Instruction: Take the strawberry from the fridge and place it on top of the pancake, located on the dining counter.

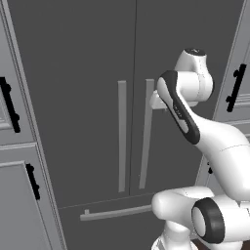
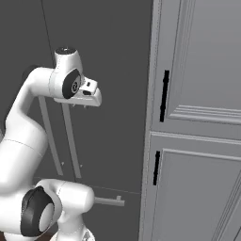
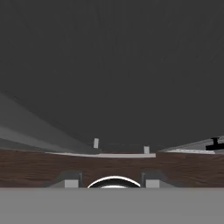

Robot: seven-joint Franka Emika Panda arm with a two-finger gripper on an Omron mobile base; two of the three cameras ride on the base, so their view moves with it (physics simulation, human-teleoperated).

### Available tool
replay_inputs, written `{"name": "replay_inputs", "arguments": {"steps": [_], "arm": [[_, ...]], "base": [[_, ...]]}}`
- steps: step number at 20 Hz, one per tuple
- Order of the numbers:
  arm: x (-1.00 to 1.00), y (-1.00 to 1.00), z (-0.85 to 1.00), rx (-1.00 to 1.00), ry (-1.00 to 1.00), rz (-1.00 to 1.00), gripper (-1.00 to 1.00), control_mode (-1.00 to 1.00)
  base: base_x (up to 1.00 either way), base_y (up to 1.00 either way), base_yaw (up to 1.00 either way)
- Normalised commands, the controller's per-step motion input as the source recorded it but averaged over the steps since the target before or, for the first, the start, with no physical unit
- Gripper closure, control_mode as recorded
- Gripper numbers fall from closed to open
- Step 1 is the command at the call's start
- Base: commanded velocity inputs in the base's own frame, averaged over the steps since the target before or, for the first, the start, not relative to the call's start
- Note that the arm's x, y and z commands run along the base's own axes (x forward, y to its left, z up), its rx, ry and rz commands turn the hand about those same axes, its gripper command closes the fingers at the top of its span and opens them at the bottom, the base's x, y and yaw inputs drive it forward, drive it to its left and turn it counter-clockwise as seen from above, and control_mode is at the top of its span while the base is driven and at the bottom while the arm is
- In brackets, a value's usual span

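Wood floor [image 3: 39, 168] runs up to the shut fridge [image 1: 78, 73]; its bottom drawer bar [image 3: 124, 155] is nearest, panelled cabinets [image 2: 197, 117] flank it. Gripper [image 3: 109, 180] holds nothing, fingers [image 3: 70, 180] well apart, just off the right door handle [image 1: 145, 132].

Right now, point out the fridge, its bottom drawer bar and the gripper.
fridge [image 1: 73, 97], left base view, left door panel.
bottom drawer bar [image 1: 114, 212], left base view, mid-bar.
gripper [image 3: 109, 179], hand view, between the fingertips.
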Motion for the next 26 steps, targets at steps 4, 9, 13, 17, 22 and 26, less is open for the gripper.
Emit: {"name": "replay_inputs", "arguments": {"steps": [4,9,13,17,22,26], "arm": [[0.0,0.0,0.0,0.0,0.0,0.0,-1.0,1.0],[0.0,0.0,0.0,0.0,0.0,0.0,-1.0,1.0],[0.0,0.0,0.0,0.0,0.0,0.0,-1.0,1.0],[0.0,0.0,0.0,0.0,0.0,0.0,-1.0,1.0],[0.0,0.0,0.0,0.0,0.0,0.0,-1.0,1.0],[0.0,0.0,0.0,0.0,0.0,0.0,-1.0,1.0]], "base": [[0.0,0.0,0.0],[-0.25,0.0,0.0],[-0.65,0.06,0.0],[-0.56,0.18,0.0],[-0.06,0.59,-0.02],[0.0,0.5,-0.02]]}}
